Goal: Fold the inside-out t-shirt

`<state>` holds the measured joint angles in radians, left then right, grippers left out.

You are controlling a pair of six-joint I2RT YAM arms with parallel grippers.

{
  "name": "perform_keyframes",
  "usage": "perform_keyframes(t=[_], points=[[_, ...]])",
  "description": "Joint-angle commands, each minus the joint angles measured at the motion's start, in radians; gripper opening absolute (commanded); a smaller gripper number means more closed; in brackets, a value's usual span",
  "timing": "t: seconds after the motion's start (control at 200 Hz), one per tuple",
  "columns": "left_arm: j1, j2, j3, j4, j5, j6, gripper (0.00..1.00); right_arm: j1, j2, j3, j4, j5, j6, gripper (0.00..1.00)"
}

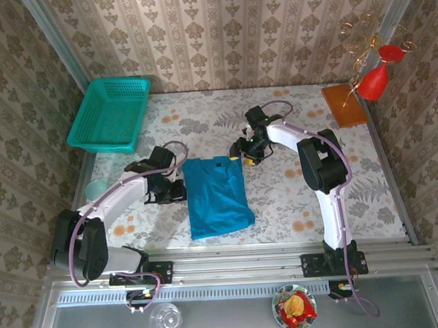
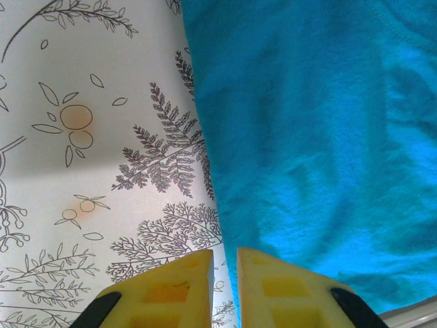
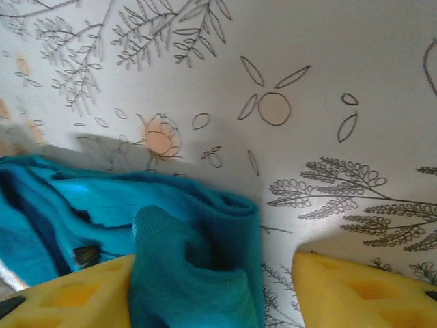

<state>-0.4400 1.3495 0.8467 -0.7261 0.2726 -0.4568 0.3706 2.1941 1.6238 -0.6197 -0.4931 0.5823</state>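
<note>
Soft, limp blue-teal cloth t-shirt (image 1: 217, 197), frame centre: pinch its edges; right gripper (image 3: 218, 287) apart, left gripper (image 2: 225, 277) nearly together.

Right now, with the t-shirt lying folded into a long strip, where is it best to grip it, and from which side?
Probably the far right corner of the t-shirt, coming in from the right. There the cloth bunches into a raised, thick fold, easier to pinch than the flat edges. The open right gripper has that bunch between its fingers.
</note>
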Motion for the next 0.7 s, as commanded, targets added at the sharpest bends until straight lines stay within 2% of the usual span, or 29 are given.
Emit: perform_keyframes(t=[0.0,0.695], points=[[-0.009,0.007,0.012,-0.013,-0.004,-0.024,0.18,0.005,0.04,0.027,0.023,-0.044,0.012,0.61],[-0.011,0.016,0.015,-0.009,-0.006,-0.023,0.18,0.013,0.068,0.045,0.053,-0.093,0.023,0.44]])
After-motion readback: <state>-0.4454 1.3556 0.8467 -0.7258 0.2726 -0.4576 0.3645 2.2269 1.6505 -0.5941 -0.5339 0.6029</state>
